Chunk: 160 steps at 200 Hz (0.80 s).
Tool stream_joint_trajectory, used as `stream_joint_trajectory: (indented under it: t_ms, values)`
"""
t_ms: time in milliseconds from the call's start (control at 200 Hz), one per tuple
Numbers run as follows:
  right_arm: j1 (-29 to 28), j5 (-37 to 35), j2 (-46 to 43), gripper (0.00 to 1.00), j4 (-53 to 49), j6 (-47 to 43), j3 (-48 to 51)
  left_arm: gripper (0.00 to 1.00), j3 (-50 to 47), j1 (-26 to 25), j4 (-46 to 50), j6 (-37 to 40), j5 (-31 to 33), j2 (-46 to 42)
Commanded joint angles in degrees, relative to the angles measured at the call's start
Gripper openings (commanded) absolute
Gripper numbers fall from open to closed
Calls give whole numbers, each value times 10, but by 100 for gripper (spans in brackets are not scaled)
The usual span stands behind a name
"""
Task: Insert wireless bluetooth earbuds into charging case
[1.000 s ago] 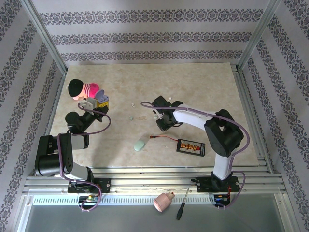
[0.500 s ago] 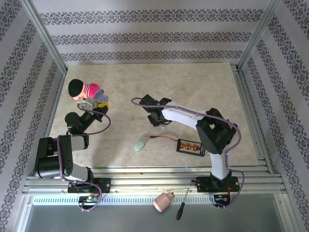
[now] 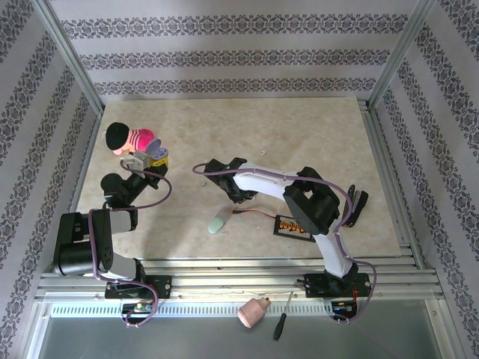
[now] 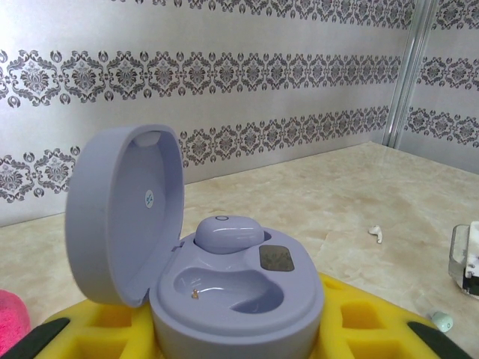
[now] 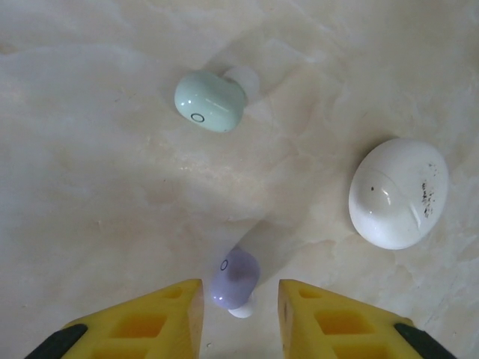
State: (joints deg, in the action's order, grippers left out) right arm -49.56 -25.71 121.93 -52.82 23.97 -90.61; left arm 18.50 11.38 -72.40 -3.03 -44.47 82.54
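Item: lavender charging case (image 4: 239, 299), lid up, one lavender bud (image 4: 228, 233) seated inside, clamped between the left gripper (image 4: 239, 333) fingers. Right gripper (image 5: 238, 298): jaws partly open, straddling loose lavender earbud (image 5: 234, 275) on marble table (image 5: 90, 209), not touching. Pale green earbud (image 5: 210, 101) and closed white case (image 5: 398, 192) lie beyond.

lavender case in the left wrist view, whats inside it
Inside the lavender case, one lavender earbud sits in the far socket; the near socket is empty, a small metal contact showing. The lid stands open. The seated bud's underside is hidden by the socket.
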Motion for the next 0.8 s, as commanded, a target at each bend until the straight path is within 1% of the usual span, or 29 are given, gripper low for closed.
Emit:
stream_joint_trajectory:
  t_ms: [0,540,585,794]
  values:
    - [-5,-17,19,30,-24,11,-18,25,-2,8,0,10,2,-11]
    - [-7,-22,48,24,-26,-1,-27,25,-4,8,-1,10,2,-10]
    - [-7,-23,50,22,-27,-4,-29,25,-3,8,-1,10,1,-10]
    - [-2,-17,31,19,-19,-15,-23,25,-3,8,-1,12,-6,-10]
